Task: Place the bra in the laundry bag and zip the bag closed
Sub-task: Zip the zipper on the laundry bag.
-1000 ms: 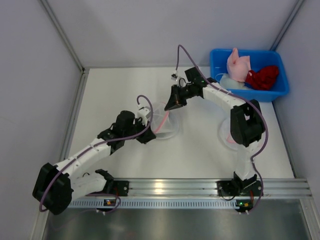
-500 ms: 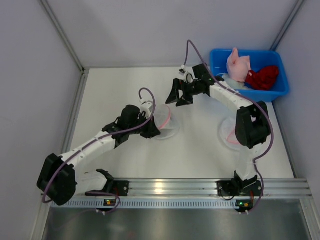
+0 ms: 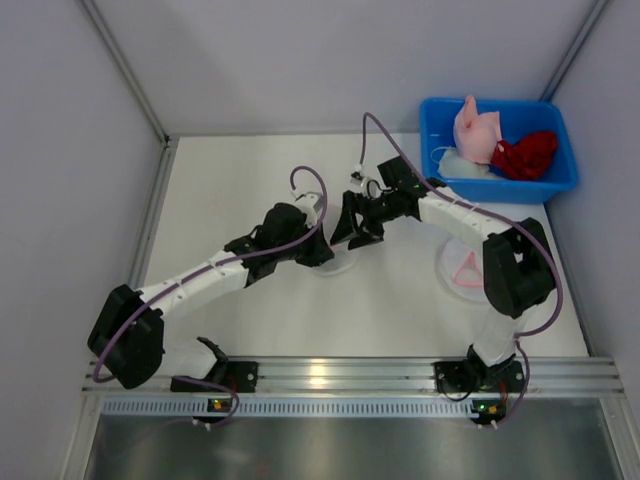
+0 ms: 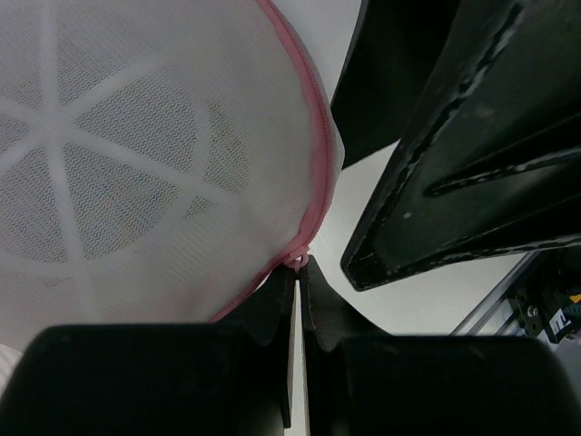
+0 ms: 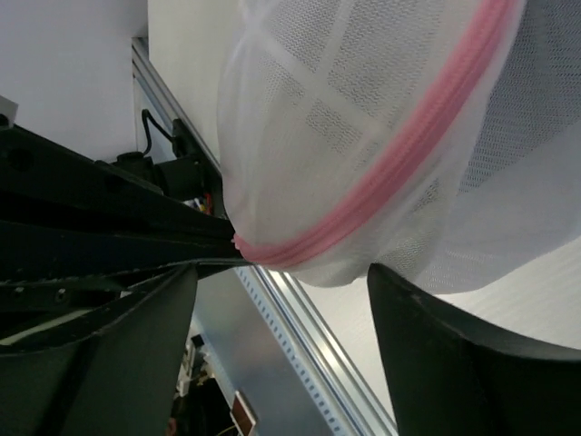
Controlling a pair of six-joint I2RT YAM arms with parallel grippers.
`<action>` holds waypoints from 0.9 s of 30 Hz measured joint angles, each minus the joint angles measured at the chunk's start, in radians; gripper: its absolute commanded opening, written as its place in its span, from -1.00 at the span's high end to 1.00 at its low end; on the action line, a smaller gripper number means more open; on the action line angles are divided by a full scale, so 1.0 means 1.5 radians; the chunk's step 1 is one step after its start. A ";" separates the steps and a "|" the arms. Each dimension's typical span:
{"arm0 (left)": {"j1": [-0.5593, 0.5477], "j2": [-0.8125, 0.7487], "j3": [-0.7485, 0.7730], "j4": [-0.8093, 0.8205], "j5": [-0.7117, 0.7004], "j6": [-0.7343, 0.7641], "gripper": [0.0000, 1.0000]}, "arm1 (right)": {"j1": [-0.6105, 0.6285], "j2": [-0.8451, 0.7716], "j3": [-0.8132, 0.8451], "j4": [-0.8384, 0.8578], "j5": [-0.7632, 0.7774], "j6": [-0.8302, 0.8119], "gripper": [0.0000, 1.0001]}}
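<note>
The left gripper (image 4: 297, 272) is closed tight, its two fingers pinching the pink zipper (image 4: 318, 173) of the laundry bag (image 4: 136, 154) at the near edge of the bag's rim. Seen from above, this gripper (image 3: 322, 255) sits low over the table (image 3: 240, 190) near the middle, with the bag (image 3: 340, 266) showing only as a pale round edge under it. The right gripper (image 5: 283, 272) stands wide and holds nothing. Its two dark fingers are spread apart, and the white mesh bag (image 5: 363, 136), with its pink zipper (image 5: 408, 154), bulges just beyond their tips. In the overhead view the right gripper (image 3: 352, 228) points down at the bag from the far side, close to the left one, so the two nearly meet over it. The mesh is see-through, and the bag looks empty. By the right arm's elbow a second round mesh piece (image 3: 462, 270) with a pink outline lies flat on the table. At the far right corner a blue bin (image 3: 500, 103) holds a pink garment (image 3: 474, 130) and a red garment (image 3: 525, 155) side by side.
</note>
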 measured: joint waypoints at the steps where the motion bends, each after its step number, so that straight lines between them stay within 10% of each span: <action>1: -0.002 0.001 0.003 0.001 -0.003 -0.002 1.00 | 0.004 0.000 -0.004 0.001 0.000 0.004 -0.27; 10: -0.007 -0.009 -0.005 0.004 -0.006 0.003 1.00 | 0.009 0.032 0.020 0.008 0.004 0.023 0.95; 27: 0.051 -0.181 -0.114 -0.053 0.002 0.062 1.00 | -0.024 0.077 0.103 -0.034 0.005 -0.056 1.00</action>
